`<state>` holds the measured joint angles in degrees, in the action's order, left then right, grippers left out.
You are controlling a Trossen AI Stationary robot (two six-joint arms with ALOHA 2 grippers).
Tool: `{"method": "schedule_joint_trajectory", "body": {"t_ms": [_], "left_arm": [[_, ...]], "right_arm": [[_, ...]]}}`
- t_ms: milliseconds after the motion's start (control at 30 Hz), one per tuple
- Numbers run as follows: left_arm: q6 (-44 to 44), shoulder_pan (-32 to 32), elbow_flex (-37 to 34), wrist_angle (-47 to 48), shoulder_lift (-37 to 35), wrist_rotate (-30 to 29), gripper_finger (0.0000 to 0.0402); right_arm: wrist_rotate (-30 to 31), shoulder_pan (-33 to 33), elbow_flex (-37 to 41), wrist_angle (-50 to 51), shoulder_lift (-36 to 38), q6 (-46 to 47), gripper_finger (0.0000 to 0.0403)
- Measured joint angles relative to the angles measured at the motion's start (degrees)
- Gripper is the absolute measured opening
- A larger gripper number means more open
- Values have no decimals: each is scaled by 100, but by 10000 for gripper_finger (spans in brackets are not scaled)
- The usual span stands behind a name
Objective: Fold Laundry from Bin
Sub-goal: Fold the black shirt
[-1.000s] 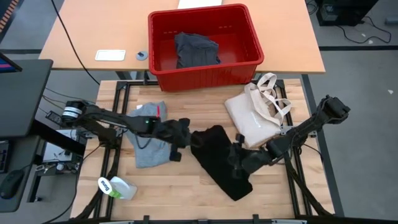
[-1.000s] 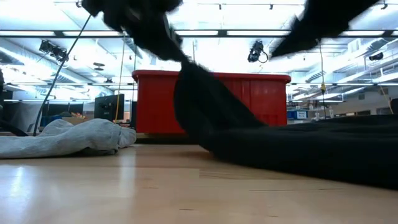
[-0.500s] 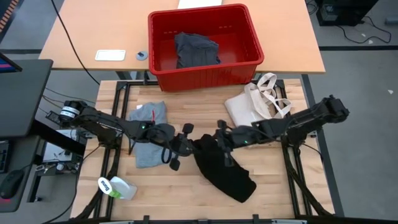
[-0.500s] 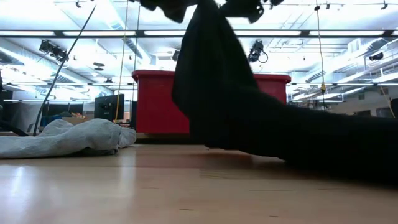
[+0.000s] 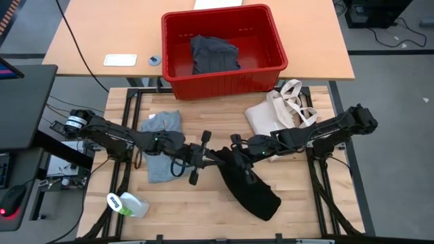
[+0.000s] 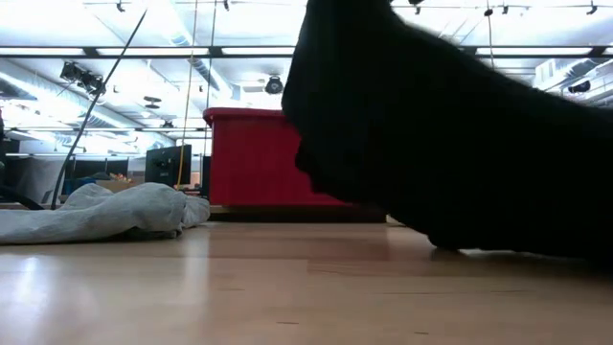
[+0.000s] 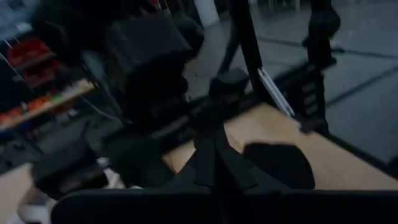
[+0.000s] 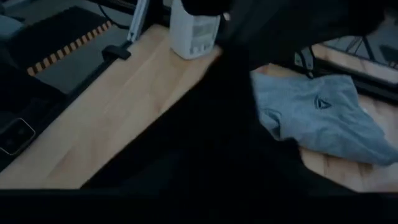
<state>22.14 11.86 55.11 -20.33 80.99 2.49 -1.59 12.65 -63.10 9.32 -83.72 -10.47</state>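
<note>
The large black garment [image 5: 245, 179] is lifted at its far end and lies on the table with its near end [image 5: 263, 202]. My left gripper [image 5: 207, 154] reaches in from the left and is shut on the raised end. My right gripper [image 5: 237, 146] comes from the right and hovers close against that same raised end; black cloth fills its wrist view. A light grey T-shirt [image 5: 161, 152] lies flat to the left. The red bin [image 5: 224, 80] stands beyond the table's far edge with a dark grey garment [image 5: 213, 54] inside. My left gripper pinches the black garment's raised end [image 5: 218, 156] between its two fingers, coming in about level from the table's left. The cloth bunches at the hold [image 7: 214, 158] and drapes down slack, with its near end on the table.
A cream tote bag [image 5: 278, 118] lies at the far right of the table. A white bottle with a green cap [image 5: 127, 203] lies at the near left. Bare wood shows along the near edge [image 6: 287, 297].
My left gripper has risen and tipped up toward level, lifting the garment's far end. My right gripper has left the garment's middle, going up and toward the table's left to the raised end. The garment has drawn narrower and taller; its near end has stayed on the table.
</note>
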Motion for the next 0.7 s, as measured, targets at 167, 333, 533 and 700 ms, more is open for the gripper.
{"method": "schedule_joint_trajectory", "body": {"t_ms": [167,333,533,700], "left_arm": [[-88,-15,0,-498,-2,-130,7],[-612,25,2,-688,-25,-221,17],[-608,336,11,-76,-460,-324,87],[-649,442,4,975,-484,-332,138]], "right_arm": [[48,124,-514,791,183,20,31],[-41,343,-1532,2001,284,20,31],[307,743,-2276,3851,281,221,13],[1054,1132,-2540,4805,277,679,20]]}}
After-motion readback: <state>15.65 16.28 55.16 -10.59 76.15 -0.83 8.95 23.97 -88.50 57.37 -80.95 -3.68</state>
